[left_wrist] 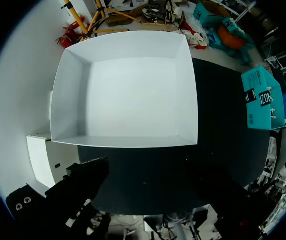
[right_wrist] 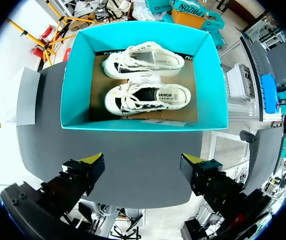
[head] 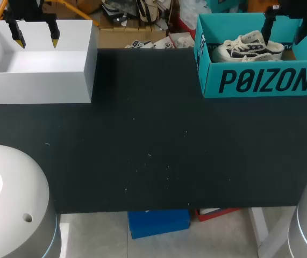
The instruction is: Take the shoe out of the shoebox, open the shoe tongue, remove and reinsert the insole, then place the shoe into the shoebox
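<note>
Counter layout: a teal cardboard shoebox (head: 261, 83) stands at 1 o'clock on the black counter (head: 153, 150), open side up. Inside lies a pair of white canvas low-top sneakers (right_wrist: 148, 97), side by side with toes to the same end. Neither is out yet, so we judge the task to be at its first step.

The right pincer (right_wrist: 143, 160) hangs above the shoebox, fingers spread wide with nothing between them. In the wrist view the nearer sneaker sits ahead of the fingers at 12 o'clock. We read this stance as lining up for a descent onto that shoe.

The left pincer (head: 36, 39) is at 10 o'clock, wide and empty, above a plain white open-topped box (head: 35, 80). We take this as parking. It is out of the right arm's way, yet free to help with the tongue and insole once the shoe is set down mid-counter.
</note>
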`<state>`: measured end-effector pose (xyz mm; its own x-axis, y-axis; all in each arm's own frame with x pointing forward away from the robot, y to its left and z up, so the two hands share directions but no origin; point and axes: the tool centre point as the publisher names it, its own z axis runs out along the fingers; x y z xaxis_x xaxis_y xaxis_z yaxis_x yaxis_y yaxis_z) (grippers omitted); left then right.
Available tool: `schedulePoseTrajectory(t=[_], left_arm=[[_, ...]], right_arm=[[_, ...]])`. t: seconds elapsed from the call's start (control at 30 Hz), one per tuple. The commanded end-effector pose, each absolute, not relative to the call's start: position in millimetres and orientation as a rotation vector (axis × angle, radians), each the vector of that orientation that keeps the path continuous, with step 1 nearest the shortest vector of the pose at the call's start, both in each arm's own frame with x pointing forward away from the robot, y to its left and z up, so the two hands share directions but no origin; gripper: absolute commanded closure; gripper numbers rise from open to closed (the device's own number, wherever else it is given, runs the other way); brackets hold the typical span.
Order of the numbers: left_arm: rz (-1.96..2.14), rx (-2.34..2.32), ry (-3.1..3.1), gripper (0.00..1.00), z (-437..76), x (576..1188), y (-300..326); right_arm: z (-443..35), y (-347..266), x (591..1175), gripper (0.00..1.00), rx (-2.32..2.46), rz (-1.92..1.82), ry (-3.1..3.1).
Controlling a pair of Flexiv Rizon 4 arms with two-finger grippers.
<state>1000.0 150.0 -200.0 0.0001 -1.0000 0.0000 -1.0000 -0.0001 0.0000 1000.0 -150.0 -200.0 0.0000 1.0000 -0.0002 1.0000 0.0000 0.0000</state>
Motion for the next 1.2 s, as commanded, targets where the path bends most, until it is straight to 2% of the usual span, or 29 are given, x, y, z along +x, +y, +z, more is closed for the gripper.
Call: schedulePoseTrajectory(t=[0.03, 0.97, 1.2], left_arm=[[0.0, 2.222, -2.221, 0.0, -200.0, 1000.0, 150.0], [0.0, 2.222, -2.221, 0.0, -200.0, 1000.0, 150.0], [0.0, 2.222, -2.221, 0.0, -200.0, 1000.0, 150.0]], right_arm=[[-200.0, -150.0, 1000.0, 0.0, 2.221, 0.0, 2.221], [-200.0, -150.0, 1000.0, 0.0, 2.221, 0.0, 2.221], [-196.4, -158.5, 999.1, 0.0, 1.758, 0.01, 2.52]])
